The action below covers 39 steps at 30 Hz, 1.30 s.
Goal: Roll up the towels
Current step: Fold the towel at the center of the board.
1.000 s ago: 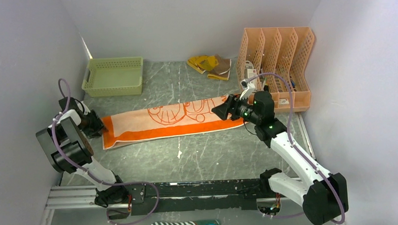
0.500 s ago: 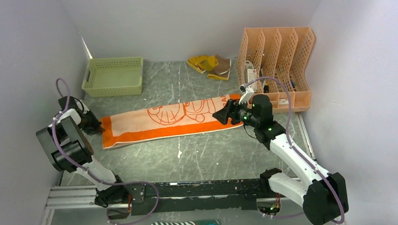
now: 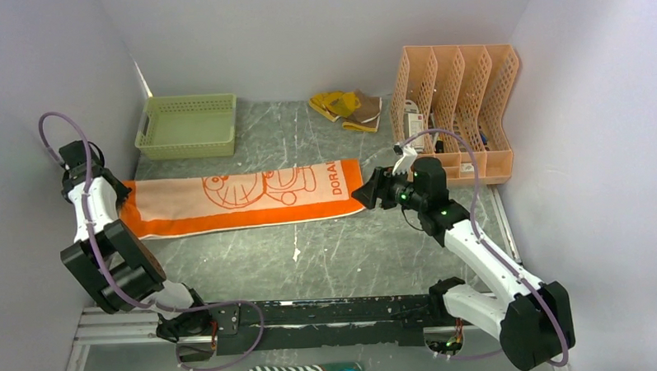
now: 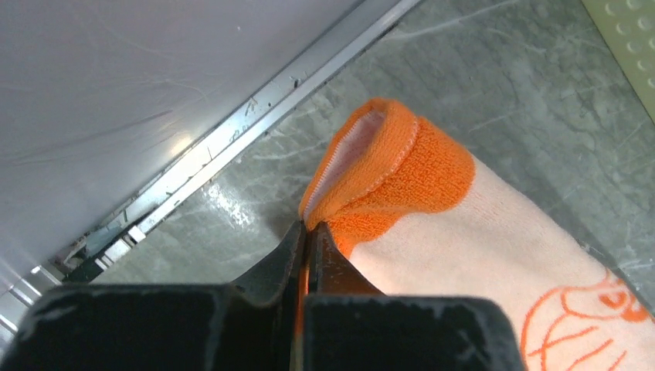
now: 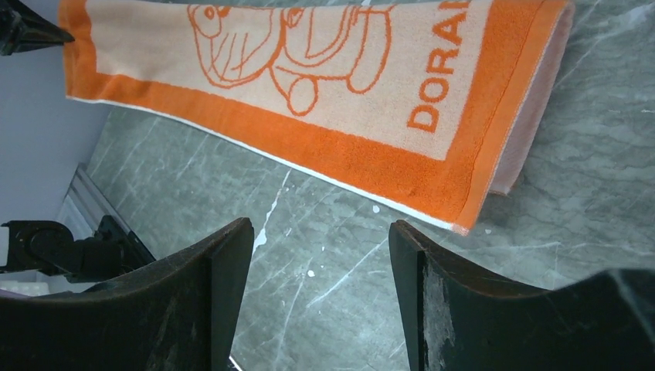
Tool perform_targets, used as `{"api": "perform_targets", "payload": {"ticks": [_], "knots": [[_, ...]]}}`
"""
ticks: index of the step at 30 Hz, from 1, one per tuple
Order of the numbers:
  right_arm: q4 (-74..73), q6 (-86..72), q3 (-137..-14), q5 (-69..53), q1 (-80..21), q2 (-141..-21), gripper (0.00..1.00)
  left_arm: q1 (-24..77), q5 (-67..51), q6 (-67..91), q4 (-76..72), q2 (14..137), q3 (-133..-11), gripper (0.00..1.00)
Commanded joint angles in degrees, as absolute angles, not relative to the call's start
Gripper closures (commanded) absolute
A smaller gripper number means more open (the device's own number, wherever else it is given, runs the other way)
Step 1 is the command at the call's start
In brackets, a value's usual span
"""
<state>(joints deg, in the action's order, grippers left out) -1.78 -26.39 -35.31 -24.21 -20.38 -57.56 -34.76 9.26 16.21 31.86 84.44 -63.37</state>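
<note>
While the left pincer [image 4: 309,229] clamps a corner of the orange towel [image 3: 243,201], the right pincer [image 5: 318,229] gapes wide just off its other end. Beyond it: crumpled yellow towel [image 3: 339,104], beside file rack [image 3: 472,147] holding small items [image 3: 413,116]. Green basket [image 3: 184,147] beyond left pincer.

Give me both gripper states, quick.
Left gripper: shut, pinching a corner of the orange towel.
Right gripper: open, holding nothing.

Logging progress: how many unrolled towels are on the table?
2. The orange towel lies flat across the middle, its left end pinched by the left hand; the yellow towel sits crumpled at the back.
</note>
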Motion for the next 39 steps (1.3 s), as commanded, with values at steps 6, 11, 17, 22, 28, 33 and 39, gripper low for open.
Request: {"api": "perform_targets", "payload": {"ticks": [6, 11, 17, 22, 28, 33, 39], "knots": [[-1.0, -26.9, -36.4, -24.2, -20.8, -60.4, 0.35, -15.3, 7.9, 25.1, 46.4, 86.4, -72.9, 0.93], [-2.7, -26.5, -38.1, -22.7, -20.9, -60.2, 0.35, 2.5, -0.7, 34.1, 47.6, 92.0, -77.9, 0.93], [-4.0, -28.2, -38.6, -17.1, -20.8, -56.4, 0.35, 21.9, -4.6, 42.4, 42.6, 105.1, -93.5, 0.93], [-7.0, -29.0, -39.3, -9.8, -20.8, -51.5, 0.35, 32.3, -7.6, 43.2, 43.5, 122.4, -114.2, 0.93], [-12.6, -28.1, -39.5, -2.4, -20.8, -44.4, 0.34, 36.0, -13.8, 45.7, 41.4, 134.9, -125.7, 0.93], [-17.3, -26.9, -40.5, 0.6, -20.7, -42.0, 0.34, 36.2, -15.3, 47.4, 36.8, 133.9, -119.5, 0.93], [-16.6, -27.1, -39.9, -0.2, -20.8, -43.0, 0.33, 36.2, -16.7, 48.1, 33.5, 129.3, -111.8, 0.93]]}}
